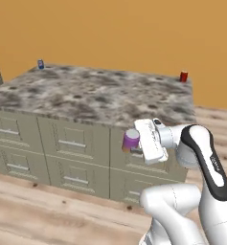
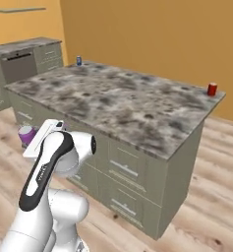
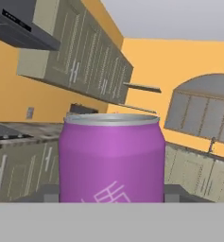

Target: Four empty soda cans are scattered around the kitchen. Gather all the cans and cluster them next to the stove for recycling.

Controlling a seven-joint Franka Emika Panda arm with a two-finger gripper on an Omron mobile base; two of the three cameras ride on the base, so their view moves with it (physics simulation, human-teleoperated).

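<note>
The purple-pink soda can with a silver top (image 1: 131,139) is held upright in the white two-finger gripper (image 1: 134,143), jaws apparently clamped on its sides, in front of the grey-green drawer fronts of the island (image 1: 72,143). 2 more cans are seen on the mottled grey stone island top (image 1: 100,95): a small blue can (image 1: 40,63) at its far left corner and a small red can (image 1: 184,76) at the far right corner, well apart.
</note>
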